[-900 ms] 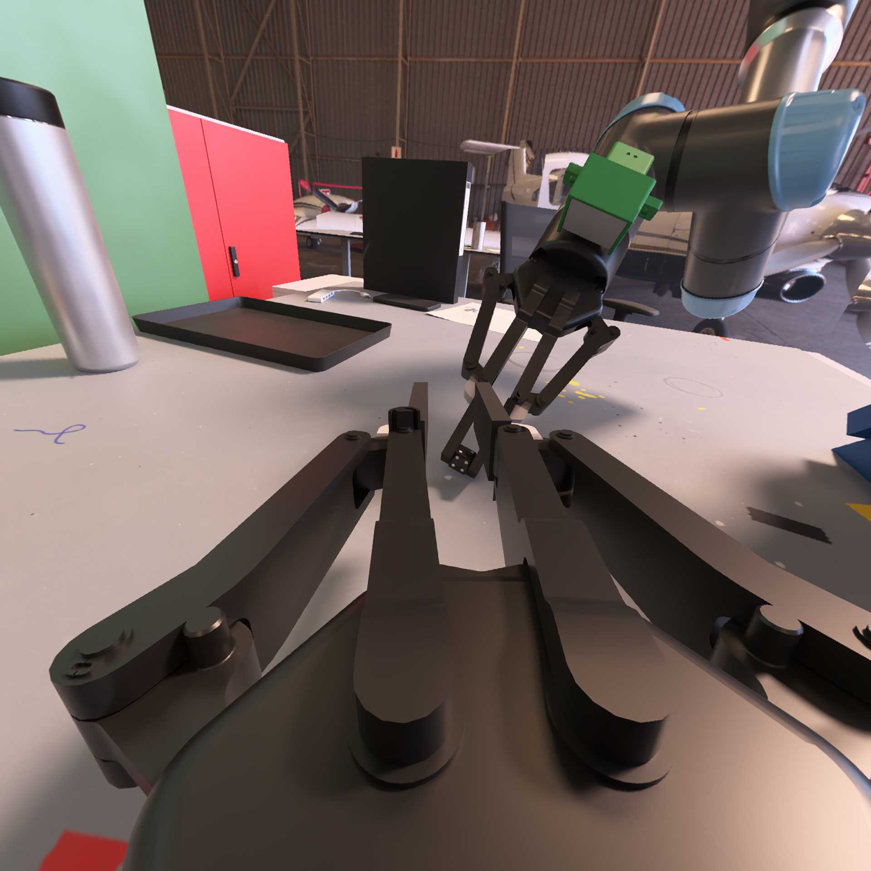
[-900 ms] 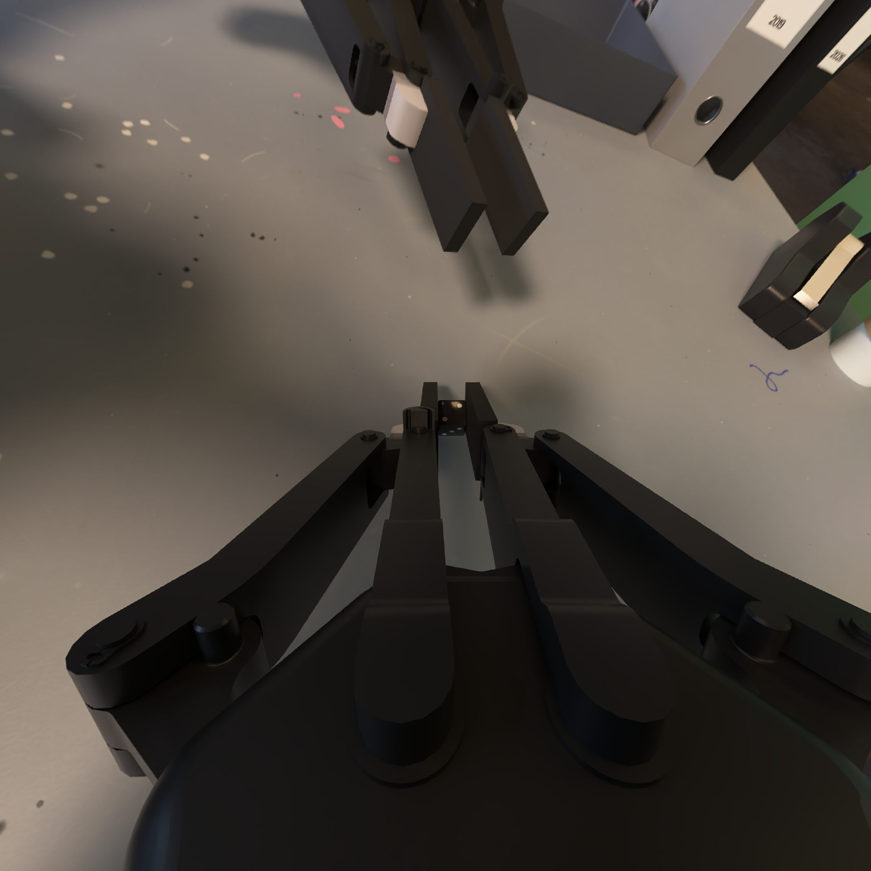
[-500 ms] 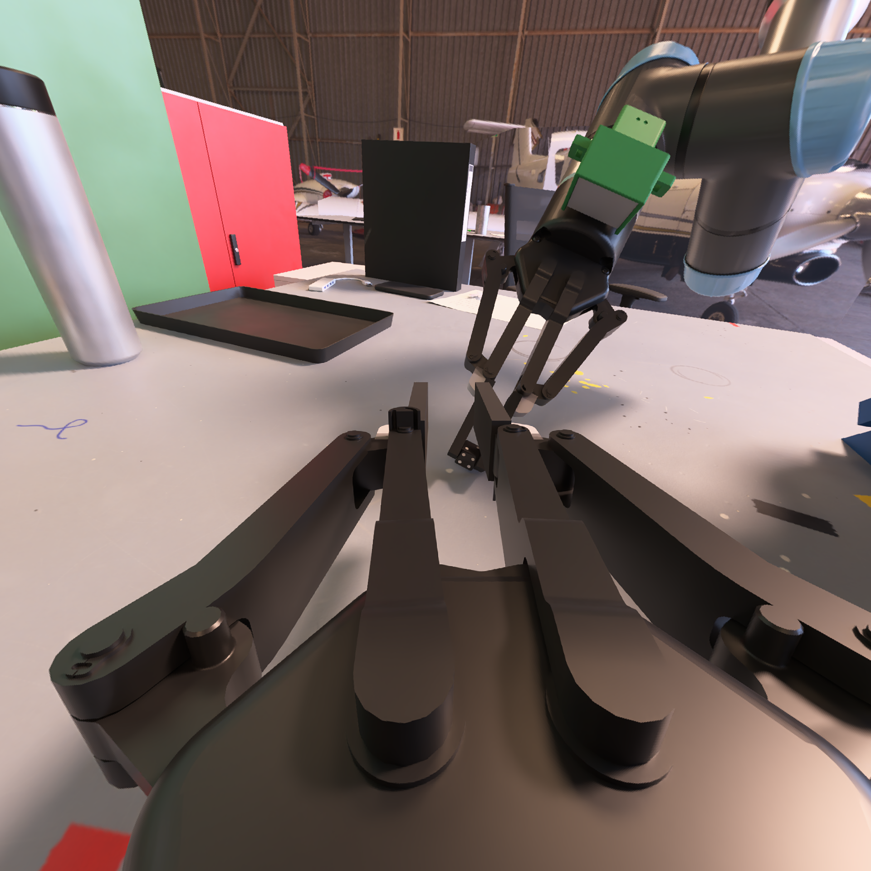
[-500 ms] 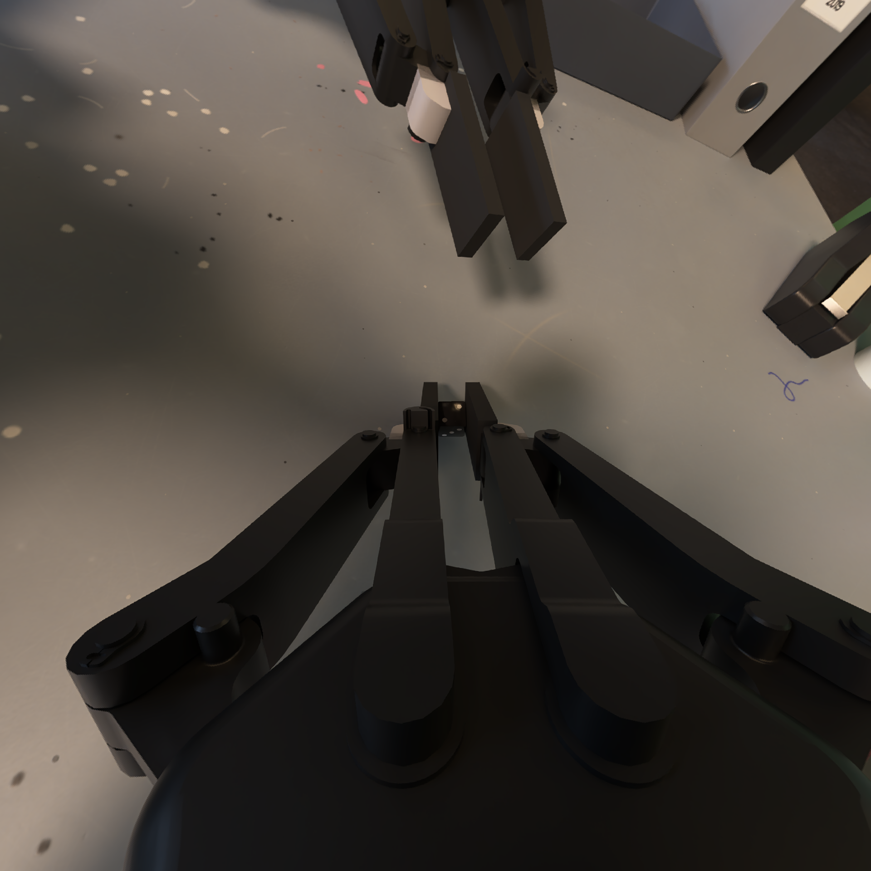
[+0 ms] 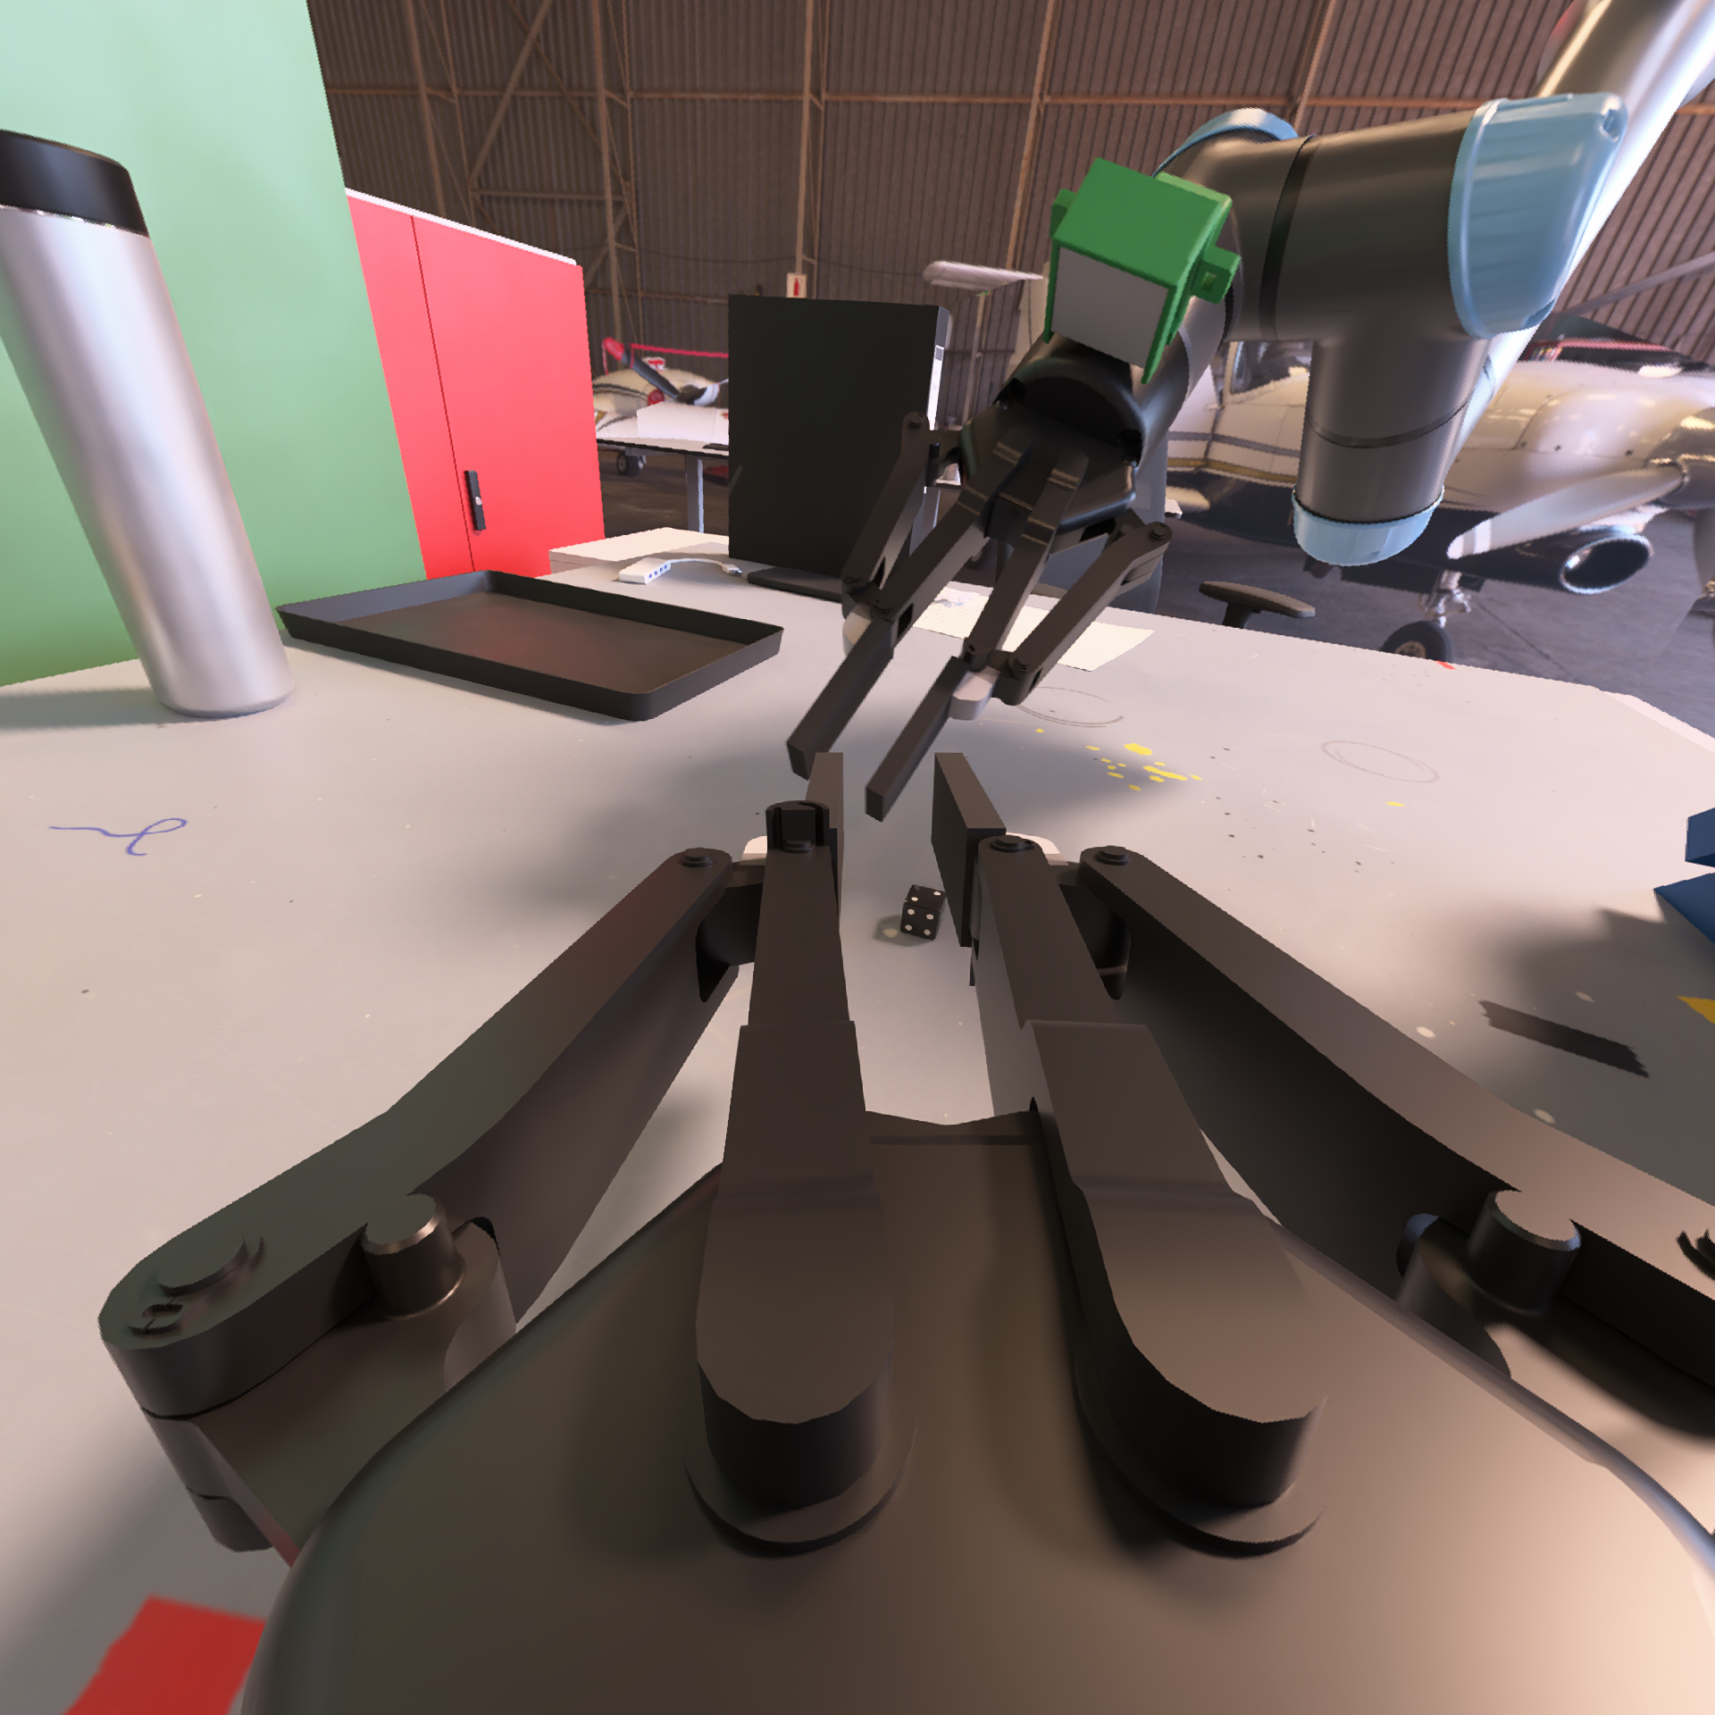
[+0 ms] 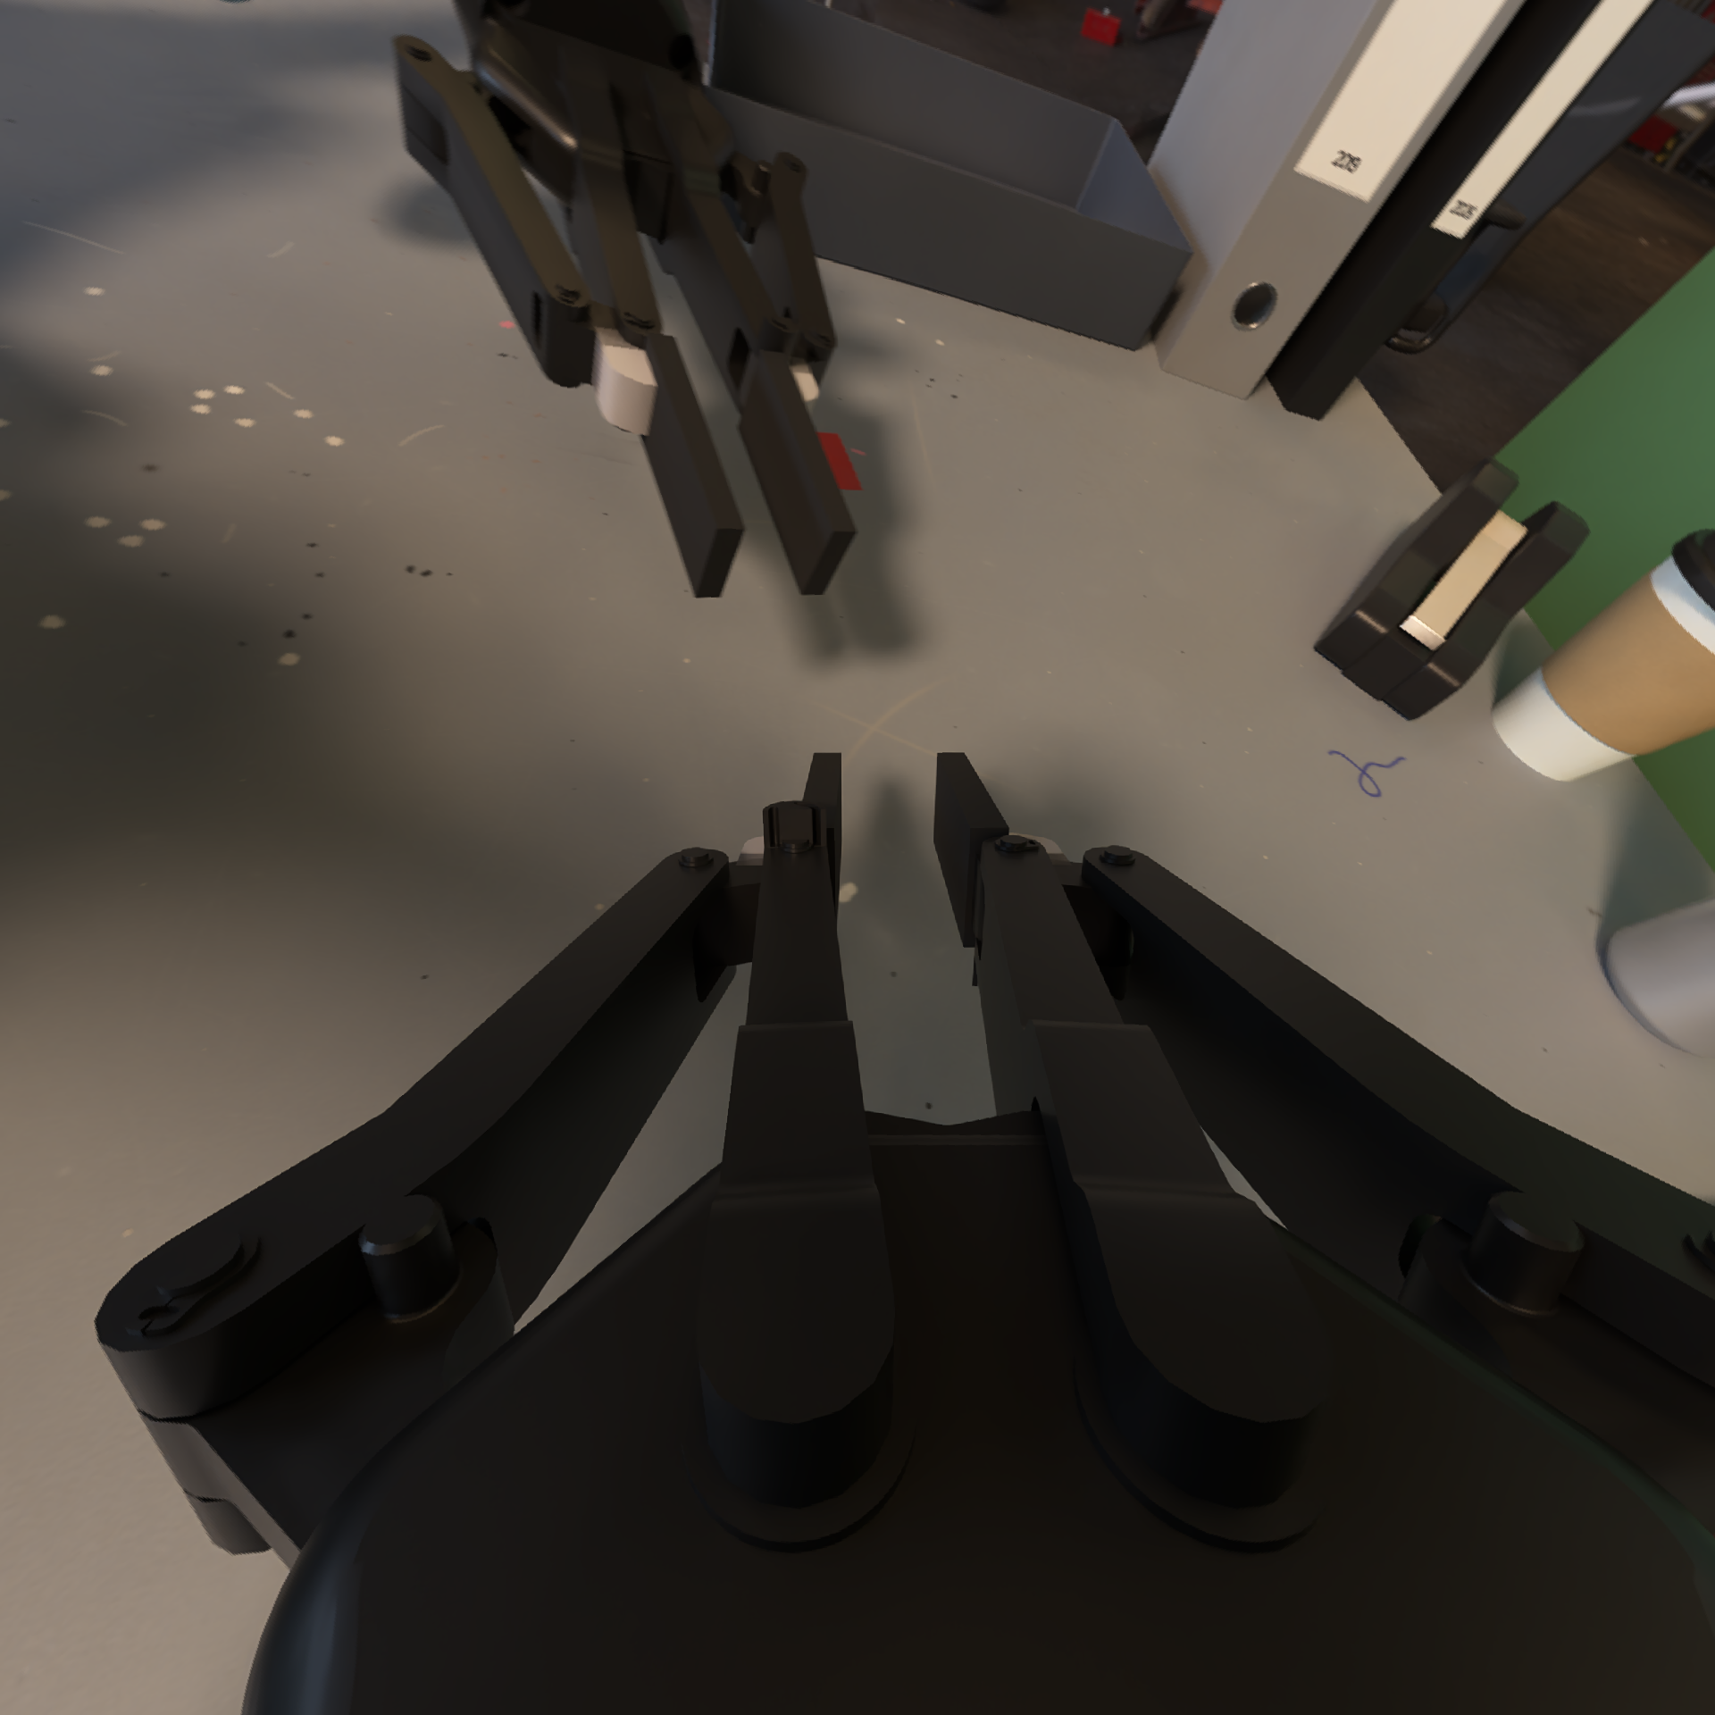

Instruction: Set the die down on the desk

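A small black die (image 5: 921, 912) with white pips rests on the grey desk (image 5: 371, 882). In the left wrist view it shows between my left gripper's (image 5: 889, 780) fingers, which are slightly apart and empty above it. My right gripper (image 5: 840, 781) hangs open and empty above the desk, just beyond the die. In the right wrist view my right gripper (image 6: 889, 770) has a small gap with nothing in it, and the die is not visible. My left gripper (image 6: 775, 571) shows opposite it, fingers close together.
A silver tumbler (image 5: 139, 464) and a black tray (image 5: 529, 640) stand at the back left. A blue object (image 5: 1694, 882) is at the right edge. A grey bin (image 6: 974, 213), binders (image 6: 1299, 204), a tape dispenser (image 6: 1448, 594) and a paper cup (image 6: 1615, 687) line the other side.
My right gripper opened, let go of the die and rose away from the desk. The die now lies on the desk. My left gripper kept its gap.
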